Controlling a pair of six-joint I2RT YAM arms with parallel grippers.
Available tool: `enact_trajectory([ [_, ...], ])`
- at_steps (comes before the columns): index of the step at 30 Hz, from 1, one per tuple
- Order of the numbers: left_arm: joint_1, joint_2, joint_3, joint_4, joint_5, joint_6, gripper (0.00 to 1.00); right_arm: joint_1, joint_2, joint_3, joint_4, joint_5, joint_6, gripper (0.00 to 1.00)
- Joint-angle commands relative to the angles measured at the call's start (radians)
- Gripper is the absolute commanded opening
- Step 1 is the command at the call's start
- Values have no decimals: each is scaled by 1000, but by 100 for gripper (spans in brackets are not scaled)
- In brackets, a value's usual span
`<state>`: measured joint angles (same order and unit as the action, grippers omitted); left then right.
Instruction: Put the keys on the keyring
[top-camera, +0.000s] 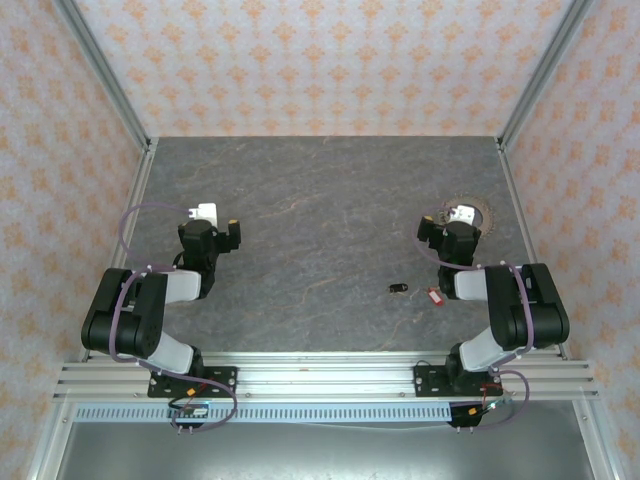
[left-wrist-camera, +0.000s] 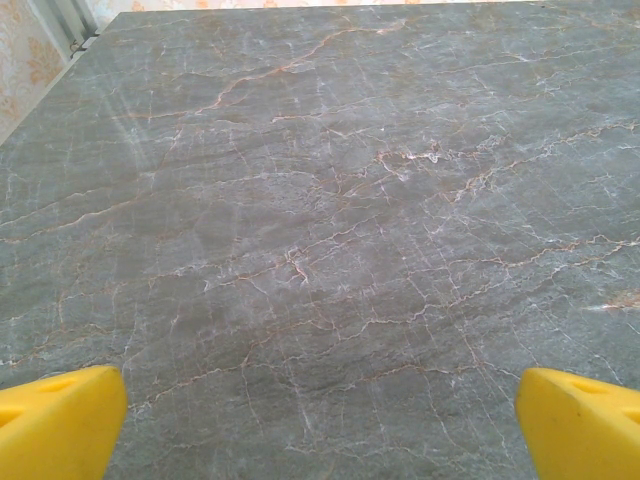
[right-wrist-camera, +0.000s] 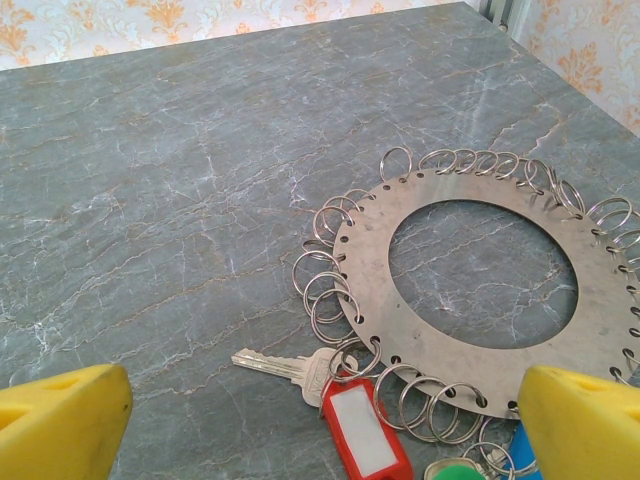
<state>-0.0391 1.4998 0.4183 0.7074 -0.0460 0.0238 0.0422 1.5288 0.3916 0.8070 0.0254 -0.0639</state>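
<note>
One keyring (right-wrist-camera: 480, 200) lies by the counter's (top-camera: 320, 200) right edge. One red-tagged key (right-wrist-camera: 350, 425) touches it. A green tag (right-wrist-camera: 455, 470) and a blue tag (right-wrist-camera: 517, 452) are cut off. Both jaws are spread wide.

I get bright, even light and only soft shadows; the table (left-wrist-camera: 320, 200) looks washed pale far ahead of my left gripper (left-wrist-camera: 320, 425), whose near fingertips (left-wrist-camera: 60, 420) blur.

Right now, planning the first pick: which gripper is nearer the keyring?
Right. The right gripper hovers open at the near edge of the keyring; the left gripper is far off to its left over bare table.
</note>
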Motion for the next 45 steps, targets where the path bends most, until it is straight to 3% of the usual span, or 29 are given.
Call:
enact_trajectory([
  [1, -5, -7, 20, 10, -30, -10, 100, -8, 0, 18, 0, -10, -2, 99],
  [14, -3, -9, 18, 17, -31, -8, 100, -8, -7, 10, 7, -20, -5, 99],
  [18, 2, -146, 30, -135, -119, -68, 100, 8, -93, -84, 115, -37, -34, 99],
  [20, 17, -216, 28, -219, -141, -133, 100, 12, -223, -72, -30, -13, -2, 99],
  [22, 19, -266, 28, -282, -157, -191, 100, 12, -339, 52, -442, 44, 91, 99],
  [25, 19, -295, 64, -362, -147, -200, 100, 6, -432, 160, -753, 47, 201, 99],
  [29, 19, -262, 253, -687, -264, -351, 100, 4, -489, 112, -727, -121, 327, 99],
  [31, 20, -227, 326, -784, -277, -432, 100, 2, -470, 91, -695, -156, 399, 99],
  [35, 19, -251, 302, -767, -156, -548, 100, -5, -352, 129, -707, -177, 478, 99],
  [40, 18, -359, 272, -833, -91, -646, 100, -48, -165, 260, -781, -179, 461, 90],
  [45, 0, -434, 259, -906, 29, -721, 100, -142, -35, 416, -885, -231, 432, 87],
])
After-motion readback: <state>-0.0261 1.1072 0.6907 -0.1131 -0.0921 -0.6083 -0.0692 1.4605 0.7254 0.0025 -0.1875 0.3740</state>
